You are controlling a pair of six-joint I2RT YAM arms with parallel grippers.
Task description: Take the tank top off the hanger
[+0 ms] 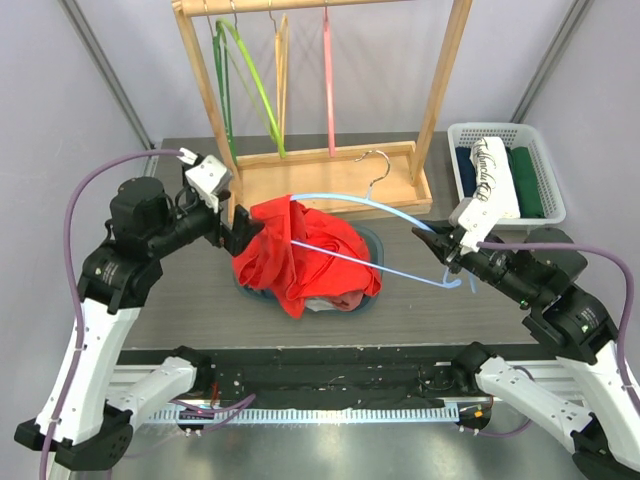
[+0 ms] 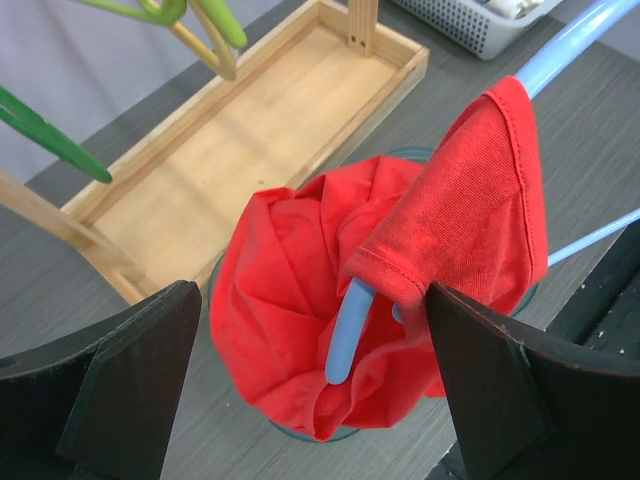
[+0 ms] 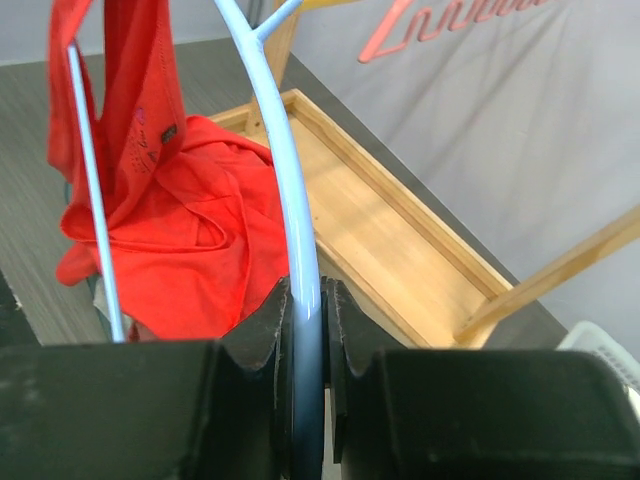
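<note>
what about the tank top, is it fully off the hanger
No, the tank top has a strap looped over the end of the hanger.

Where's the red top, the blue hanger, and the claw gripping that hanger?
red tank top (image 1: pixel 300 262): overhead view, bunched middle of the cloth.
blue hanger (image 3: pixel 292 190): right wrist view, its curved upper arm.
right claw (image 1: pixel 443 250): overhead view, between its fingertips.

Plain red fabric tank top (image 1: pixel 300 255), pale blue plastic hanger (image 3: pixel 303 330); bright green plastic hanger (image 1: pixel 250 85), yellow hanger (image 1: pixel 281 60), pink hanger (image 1: pixel 327 80); light-brown wooden rack (image 1: pixel 445 90); white plastic lattice basket (image 1: pixel 500 127); dark grey wood-grain table (image 1: pixel 180 300).
</note>
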